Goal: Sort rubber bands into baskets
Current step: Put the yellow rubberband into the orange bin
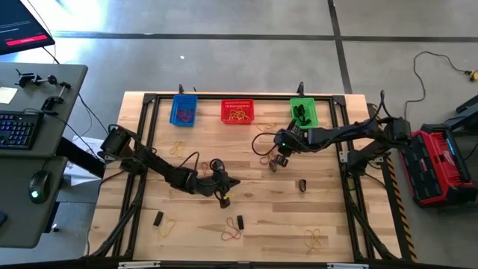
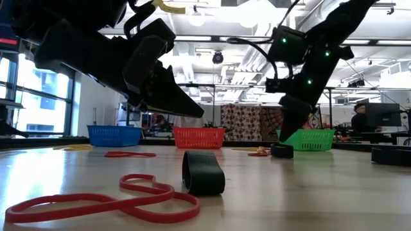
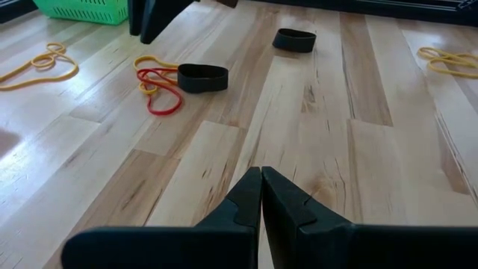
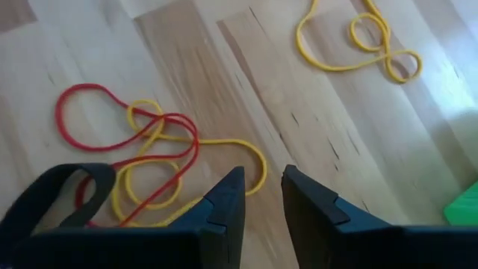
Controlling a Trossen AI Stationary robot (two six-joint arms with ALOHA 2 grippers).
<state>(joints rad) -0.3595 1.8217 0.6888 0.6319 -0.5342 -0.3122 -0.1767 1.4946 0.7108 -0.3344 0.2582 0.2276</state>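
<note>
Just beside right gripper (image 4: pixel 261 196), dark band (image 4: pixel 56 196), red/yellow loops (image 4: pixel 153 161)

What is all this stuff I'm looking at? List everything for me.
Blue basket: one, blue, far edge of the table, leftmost.
Red basket: one, red, far edge, middle.
Green basket: one, green, far edge, rightmost.
Thin rubber bands: many, yellow, tan and red, scattered over the table, some in the baskets.
Thick dark bands: several, black, scattered on the table.
Table: one, light wood.
Desk: one, grey, left of the table, with keyboard and mouse.
Red case: one, on the floor at right.
Left tool: shut, low over the table's middle.
Right tool: partly open, in front of the green basket.
</note>
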